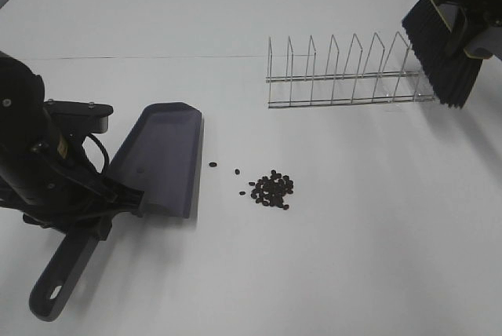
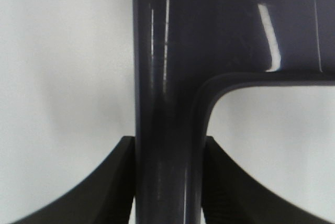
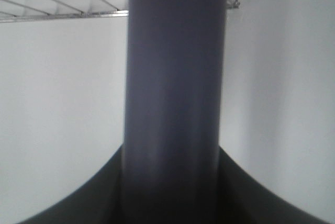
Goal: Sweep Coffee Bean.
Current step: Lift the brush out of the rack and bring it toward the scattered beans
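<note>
The coffee beans (image 1: 272, 188) lie in a loose dark cluster on the white table, with a few strays to their left. A dark grey dustpan (image 1: 161, 158) rests left of them, its open edge facing the beans. My left gripper (image 1: 106, 202) is shut on the dustpan handle (image 2: 167, 166), with a finger on each side. My right gripper (image 1: 474, 34) at the far right is shut on the brush handle (image 3: 172, 103). The brush's black bristles (image 1: 435, 57) hang over the right end of the wire rack, well away from the beans.
A wire dish rack (image 1: 345, 73) stands behind and to the right of the beans; it also shows in the right wrist view (image 3: 63, 12). The white table (image 1: 353, 257) spreads in front of the beans and to their right.
</note>
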You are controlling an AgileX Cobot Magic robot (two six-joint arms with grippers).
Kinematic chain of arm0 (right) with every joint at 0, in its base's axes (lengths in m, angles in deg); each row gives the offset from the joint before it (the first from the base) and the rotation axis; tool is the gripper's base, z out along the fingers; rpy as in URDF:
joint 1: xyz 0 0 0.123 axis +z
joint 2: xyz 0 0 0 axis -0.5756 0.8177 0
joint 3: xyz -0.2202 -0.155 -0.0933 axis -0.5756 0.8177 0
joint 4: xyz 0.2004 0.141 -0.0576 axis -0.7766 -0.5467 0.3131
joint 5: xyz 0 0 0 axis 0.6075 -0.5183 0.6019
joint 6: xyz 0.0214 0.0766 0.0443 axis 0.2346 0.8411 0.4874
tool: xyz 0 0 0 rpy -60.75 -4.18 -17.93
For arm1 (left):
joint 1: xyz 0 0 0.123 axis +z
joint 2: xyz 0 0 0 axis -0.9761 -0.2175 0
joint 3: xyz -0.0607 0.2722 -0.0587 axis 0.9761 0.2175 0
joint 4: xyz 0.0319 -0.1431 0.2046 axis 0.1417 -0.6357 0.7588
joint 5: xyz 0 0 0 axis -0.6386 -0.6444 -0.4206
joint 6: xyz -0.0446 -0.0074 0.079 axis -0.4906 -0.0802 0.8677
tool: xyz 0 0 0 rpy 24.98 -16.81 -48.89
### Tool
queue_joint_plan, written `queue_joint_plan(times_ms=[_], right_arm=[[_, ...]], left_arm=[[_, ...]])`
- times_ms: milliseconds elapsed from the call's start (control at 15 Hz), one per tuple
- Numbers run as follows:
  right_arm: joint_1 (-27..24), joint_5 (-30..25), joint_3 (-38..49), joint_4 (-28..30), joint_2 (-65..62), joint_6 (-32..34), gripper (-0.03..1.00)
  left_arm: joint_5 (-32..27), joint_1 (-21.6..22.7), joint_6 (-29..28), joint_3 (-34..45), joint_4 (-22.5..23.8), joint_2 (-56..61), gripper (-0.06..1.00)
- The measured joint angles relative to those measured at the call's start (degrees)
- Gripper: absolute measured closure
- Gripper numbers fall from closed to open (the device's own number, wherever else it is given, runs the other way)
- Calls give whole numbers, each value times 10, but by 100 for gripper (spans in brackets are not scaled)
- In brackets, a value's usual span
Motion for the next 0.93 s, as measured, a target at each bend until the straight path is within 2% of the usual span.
queue_joint_plan(times_ms=[333,467,533,800,933], right_arm=[[48,18,166,33,-120,33,67],[79,61,254,81,-171,72,67],[118,91,328,132,-195,121,67],[185,128,372,198,-197,207,67],[194,144,372,210,-196,227,67]], left_arm=[[2,0,-36,18,23,1,63],[17,0,-31,19,29,-9,63],[33,0,-17,19,30,-40,63],[46,0,18,19,29,-54,63],[46,0,33,19,29,-54,63]])
